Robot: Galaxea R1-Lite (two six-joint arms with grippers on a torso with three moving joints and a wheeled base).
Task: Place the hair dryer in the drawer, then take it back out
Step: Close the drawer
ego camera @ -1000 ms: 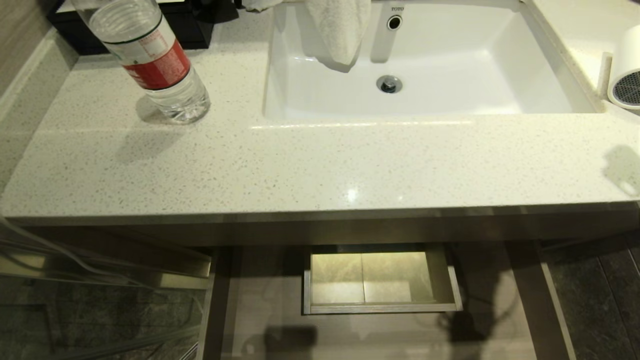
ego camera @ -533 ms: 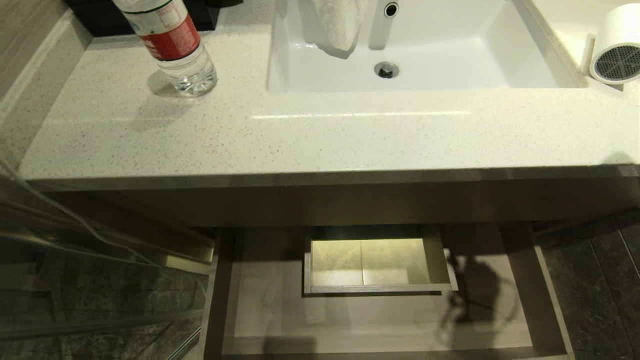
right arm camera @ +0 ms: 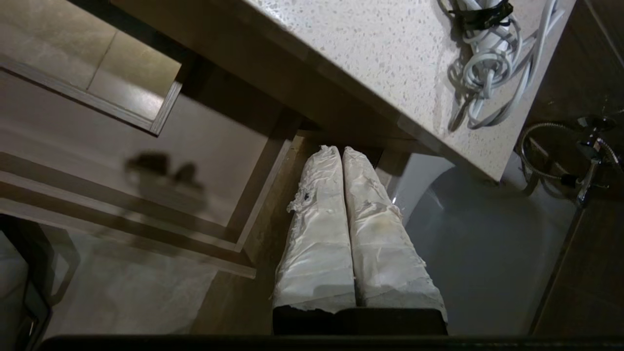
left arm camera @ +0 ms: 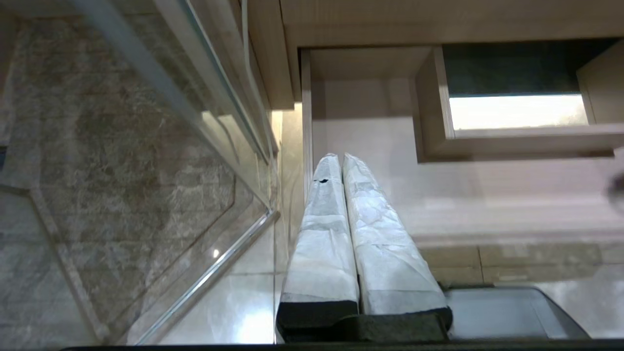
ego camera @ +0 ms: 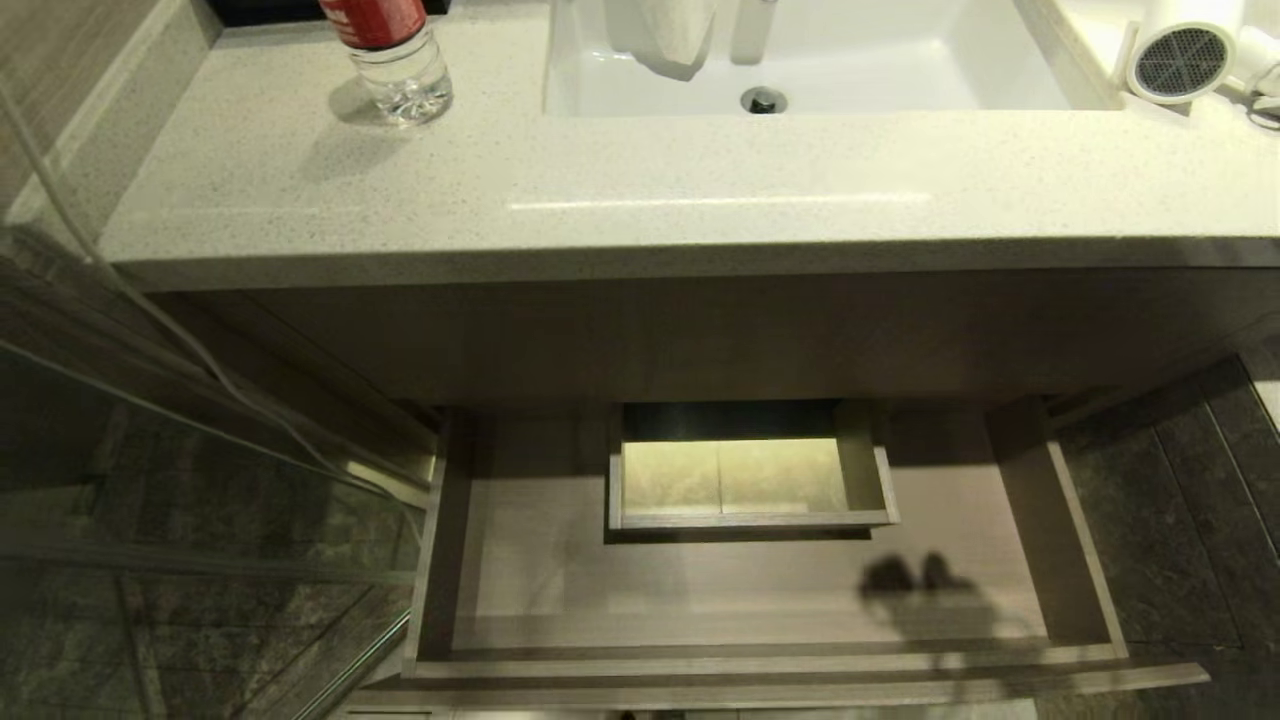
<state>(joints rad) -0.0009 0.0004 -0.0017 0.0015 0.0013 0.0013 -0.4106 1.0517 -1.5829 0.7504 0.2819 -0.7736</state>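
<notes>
Hair dryer: on countertop, right of sink | drawer: open, bare | right gripper: fingers pressed together, beside drawer, below dryer's cord | left gripper: pressed together, empty

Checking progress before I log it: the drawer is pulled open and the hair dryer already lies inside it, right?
Not quite. The drawer is pulled open, but the hair dryer sits on the countertop right of the sink, not inside. The head view shows this.
</notes>
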